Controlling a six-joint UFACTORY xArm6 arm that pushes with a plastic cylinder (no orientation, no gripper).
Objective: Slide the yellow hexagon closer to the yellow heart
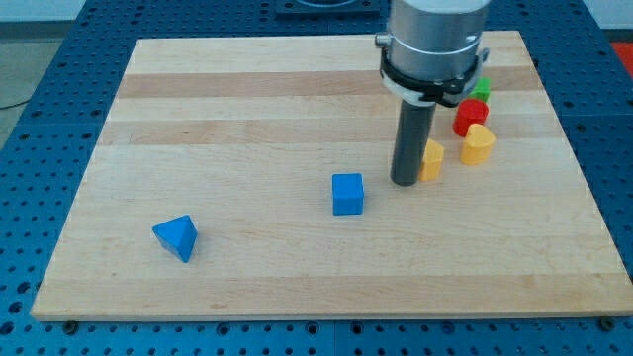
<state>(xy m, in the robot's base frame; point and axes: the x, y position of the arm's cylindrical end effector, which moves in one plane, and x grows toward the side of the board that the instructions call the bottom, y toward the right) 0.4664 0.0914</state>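
The yellow hexagon sits right of the board's middle, partly hidden by my rod. My tip rests on the board touching the hexagon's left side. The yellow heart lies a short gap to the hexagon's right and slightly higher in the view.
A red block sits just above the yellow heart, and a green block peeks out above that, partly hidden by the arm. A blue cube lies left of my tip. A blue triangle lies at the lower left. The wooden board ends near the heart's right.
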